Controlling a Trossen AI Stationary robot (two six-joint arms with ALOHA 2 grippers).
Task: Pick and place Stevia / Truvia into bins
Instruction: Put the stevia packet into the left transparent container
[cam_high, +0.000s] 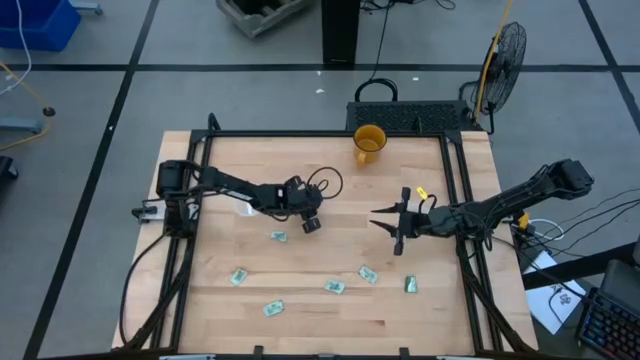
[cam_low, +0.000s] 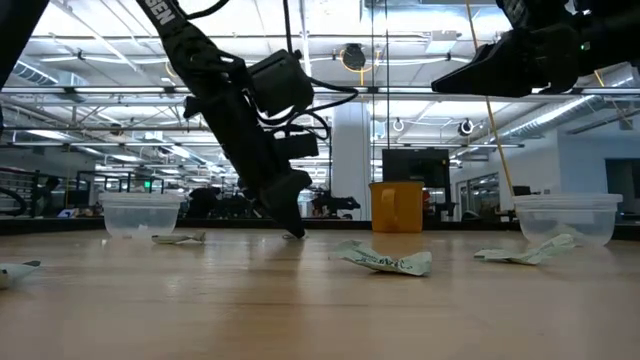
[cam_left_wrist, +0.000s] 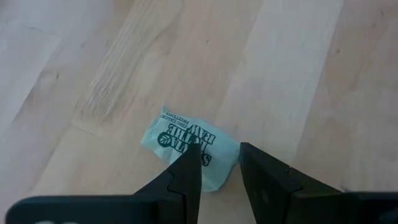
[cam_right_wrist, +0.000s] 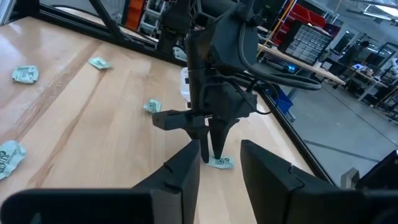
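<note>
Several pale green Stevia packets lie flat on the wooden table. One packet (cam_left_wrist: 186, 144) lies right under my left gripper (cam_left_wrist: 219, 165), which is open with a narrow gap and points down at the table's middle (cam_high: 310, 222). Its tips are down at the tabletop (cam_low: 295, 232). Other packets (cam_high: 279, 237) (cam_high: 334, 286) (cam_high: 368, 273) lie toward the near edge. Two clear cups (cam_low: 143, 213) (cam_low: 565, 215) stand upright on the table. My right gripper (cam_high: 385, 222) is open and hovers high, right of the left one. My left gripper comes at the packet from above, pointing down. One fingertip (cam_left_wrist: 186, 168) stands over the packet's edge (cam_left_wrist: 202, 155), and the other finger (cam_left_wrist: 261, 174) is over bare wood beside it. Whether the fingertip touches the paper, I cannot tell. The packet lies flat on the table.
A yellow-orange cup (cam_high: 369, 142) stands near the far edge. More packets lie toward the near edge (cam_high: 239, 276) (cam_high: 273, 308) (cam_high: 411, 285). Black frame rails (cam_high: 460, 180) run along the table's sides. Bare wood shows between the grippers and the far edge.
</note>
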